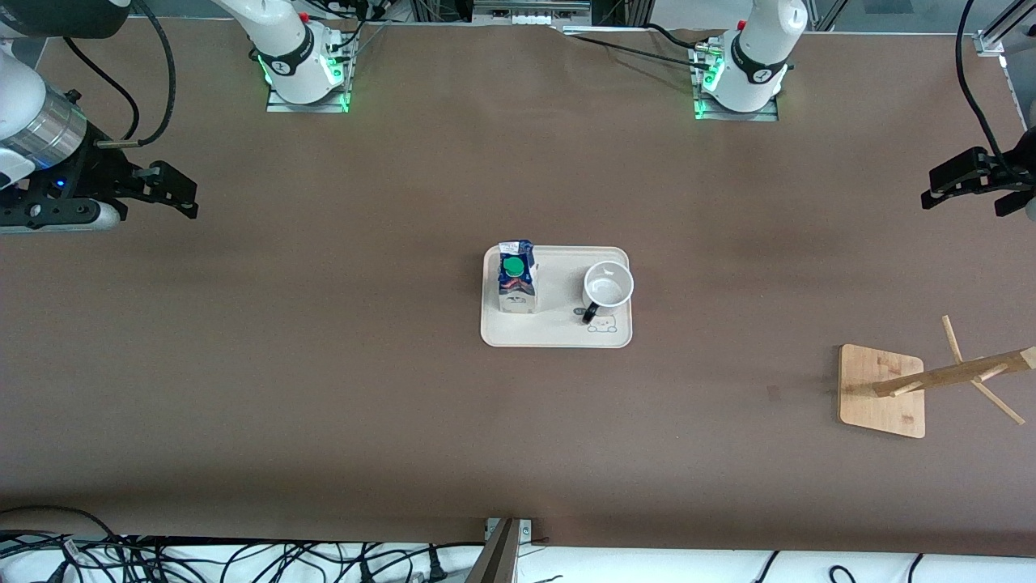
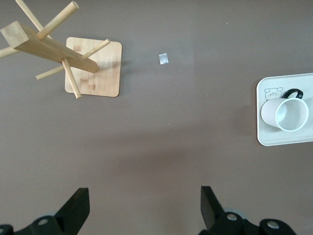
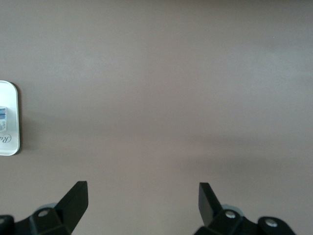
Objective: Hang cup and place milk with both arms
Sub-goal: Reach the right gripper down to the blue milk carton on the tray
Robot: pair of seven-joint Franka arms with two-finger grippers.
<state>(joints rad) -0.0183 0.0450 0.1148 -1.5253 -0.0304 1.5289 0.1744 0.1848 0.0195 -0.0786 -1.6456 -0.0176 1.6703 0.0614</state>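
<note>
Pincers, left (image 1: pixel 931 190) and right (image 1: pixel 188 194), spread, waiting over brown table (image 1: pixel 324 364); tray (image 1: pixel 558 336) mid-table; cables (image 1: pixel 243 563) along edge

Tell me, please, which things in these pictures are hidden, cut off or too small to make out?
- Milk: its print is too small to read in the front view; the right wrist view's edge cuts off nearly all of it.
- Cup: the front view's high angle hides its face.
- Wooden rack: the front view's edge cuts off its top.
- Tray: both wrist views crop it.
</note>
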